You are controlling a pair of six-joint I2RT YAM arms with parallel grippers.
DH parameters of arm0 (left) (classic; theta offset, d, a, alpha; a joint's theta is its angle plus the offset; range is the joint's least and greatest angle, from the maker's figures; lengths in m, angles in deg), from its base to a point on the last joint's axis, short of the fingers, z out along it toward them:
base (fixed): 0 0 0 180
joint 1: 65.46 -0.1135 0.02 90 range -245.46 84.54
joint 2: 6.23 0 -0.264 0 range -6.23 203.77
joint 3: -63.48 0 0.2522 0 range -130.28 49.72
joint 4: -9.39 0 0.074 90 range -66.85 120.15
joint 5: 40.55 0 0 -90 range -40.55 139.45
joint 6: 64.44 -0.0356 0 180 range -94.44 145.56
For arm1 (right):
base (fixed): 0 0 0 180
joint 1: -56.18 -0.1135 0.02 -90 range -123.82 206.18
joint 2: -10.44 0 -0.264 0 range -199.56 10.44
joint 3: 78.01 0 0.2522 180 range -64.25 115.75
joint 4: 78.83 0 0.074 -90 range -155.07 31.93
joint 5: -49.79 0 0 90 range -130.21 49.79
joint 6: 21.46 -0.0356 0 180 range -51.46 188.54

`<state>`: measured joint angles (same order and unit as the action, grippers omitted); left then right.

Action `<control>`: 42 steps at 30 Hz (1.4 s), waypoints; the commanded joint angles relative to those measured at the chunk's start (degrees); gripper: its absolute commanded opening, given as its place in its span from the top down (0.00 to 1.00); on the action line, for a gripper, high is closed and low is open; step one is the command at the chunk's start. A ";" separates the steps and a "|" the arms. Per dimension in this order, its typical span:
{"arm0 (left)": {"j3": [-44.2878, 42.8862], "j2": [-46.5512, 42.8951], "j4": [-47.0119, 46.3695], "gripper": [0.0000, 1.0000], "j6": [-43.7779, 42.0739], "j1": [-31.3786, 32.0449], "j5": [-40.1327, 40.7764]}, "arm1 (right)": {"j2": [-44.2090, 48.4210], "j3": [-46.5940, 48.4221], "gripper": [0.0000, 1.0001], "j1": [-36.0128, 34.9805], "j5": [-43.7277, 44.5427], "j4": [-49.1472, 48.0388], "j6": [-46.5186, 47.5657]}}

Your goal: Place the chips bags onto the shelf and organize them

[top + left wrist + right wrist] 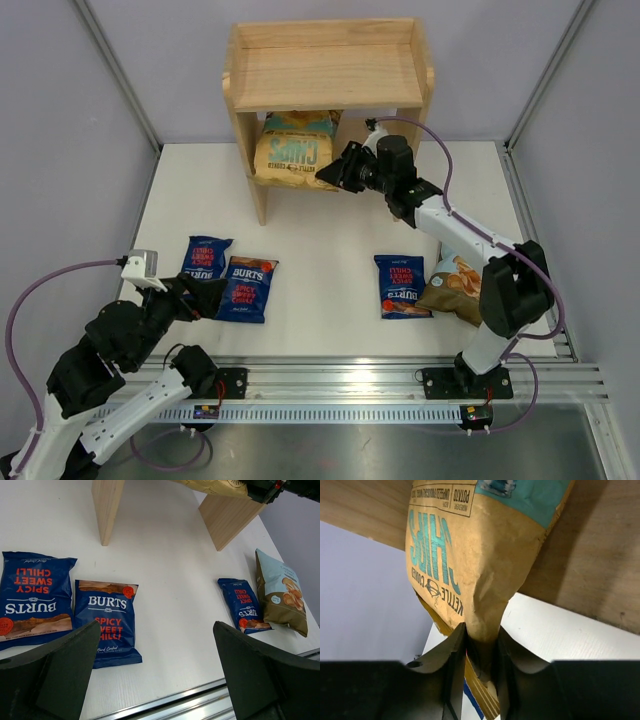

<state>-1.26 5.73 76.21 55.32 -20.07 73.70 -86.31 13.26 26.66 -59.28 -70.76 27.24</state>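
The top view looks steeply down from above and behind the arm bases point(225, 385) at its bottom edge. It takes in the whole counter point(330, 210), with the shelf point(330, 70) at upper centre. The left wrist view sits low over the counter's near part, facing the shelf legs at its top edge. Both views show the Burts bags point(107, 622). The right wrist view is pressed close against the tan-and-teal bag point(470, 570) in the shelf, which appears small in the top view.

White matte worktop point(330, 230), even diffuse light, soft shadows. Pale grey wall panels point(160, 60) at 9, 12 and 3 o'clock. Aluminium frame posts point(115, 70) at 10 and 2. Slotted aluminium rail point(340, 380) along 6, brushed metal sheet point(350, 445) beyond it.
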 commanded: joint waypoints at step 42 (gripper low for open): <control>-0.18 15.45 -10.68 0.01 -1.55 0.32 -12.37 | 37.76 -14.05 0.01 0.07 18.45 34.77 18.19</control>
<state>-1.56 18.39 73.80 53.92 -20.07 67.88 -54.16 1.22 26.70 -44.33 -43.07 43.65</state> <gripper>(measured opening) 0.988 0.993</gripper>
